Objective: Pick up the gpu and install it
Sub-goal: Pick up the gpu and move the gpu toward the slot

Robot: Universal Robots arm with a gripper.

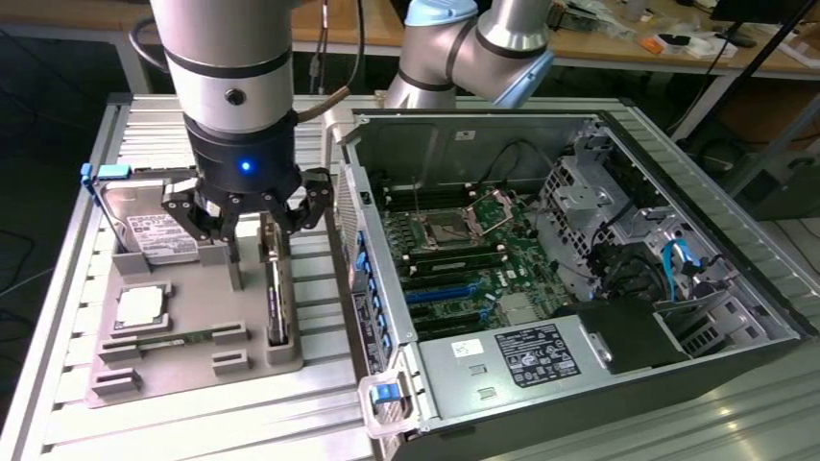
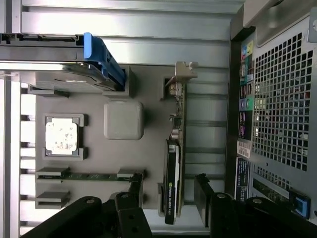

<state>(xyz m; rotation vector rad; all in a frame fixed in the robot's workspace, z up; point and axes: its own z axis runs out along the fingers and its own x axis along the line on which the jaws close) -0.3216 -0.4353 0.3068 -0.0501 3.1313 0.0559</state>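
Gpu (image 1: 275,288) on edge in grey tray (image 1: 192,300), thin dark card, silver bracket (image 2: 181,74), fingers (image 2: 202,194) apart, flanking it

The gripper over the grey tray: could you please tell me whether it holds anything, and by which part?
Nothing is held. The gripper is open above the gpu, which stands on edge in the grey tray; its fingers are clear of it.

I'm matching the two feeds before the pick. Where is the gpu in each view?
Exterior view: the gpu stands edge-on in the grey tray, on the tray's side nearest the computer case, just below the claw.
Wrist view: the gpu is the narrow dark strip between the open claw's fingers, silver bracket at its far end.
Shared landmark: the silver square chip in the same tray.
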